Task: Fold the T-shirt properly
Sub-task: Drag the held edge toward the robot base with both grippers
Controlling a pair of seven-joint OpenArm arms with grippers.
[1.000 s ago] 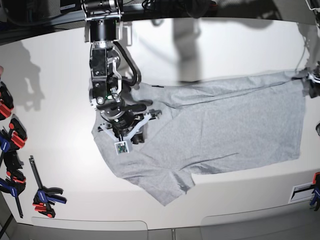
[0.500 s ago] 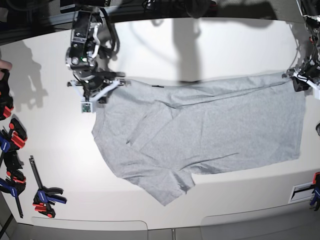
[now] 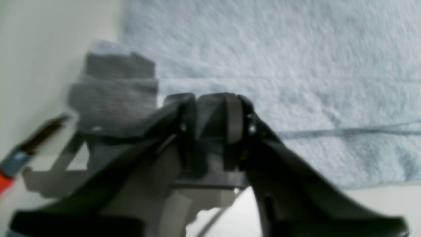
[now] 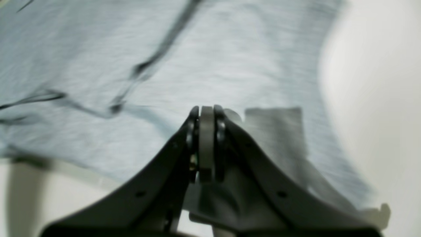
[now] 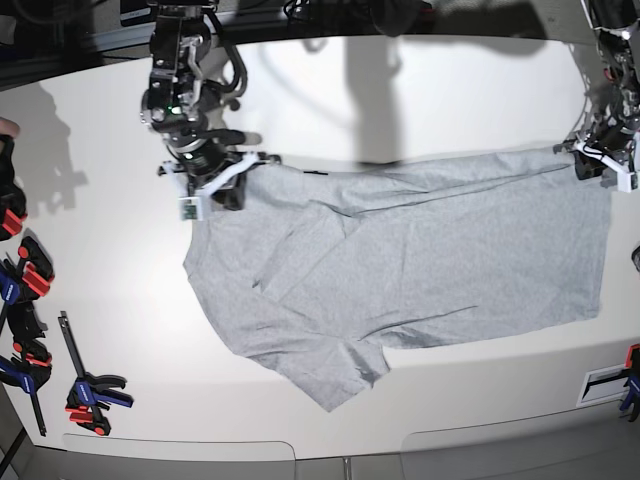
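On the white table (image 5: 100, 150) you see the T-shirt (image 5: 420, 260) spread flat, plain side up. Right gripper (image 5: 212, 185), jaws pressed closed, has shifted over the shirt to its upper corner. Left gripper (image 5: 598, 160) has narrowed at the opposite corner; grip cannot be told.

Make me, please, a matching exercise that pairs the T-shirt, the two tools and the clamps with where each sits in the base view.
Things:
1. T-shirt
2. right tool
3. left tool
4. red-and-blue clamps

Places in the base view:
A. at the shirt's upper right corner
B. along the left edge of the view
C. spread across the middle
D. at the shirt's upper left corner

Pairs: 1-C; 2-D; 3-A; 4-B
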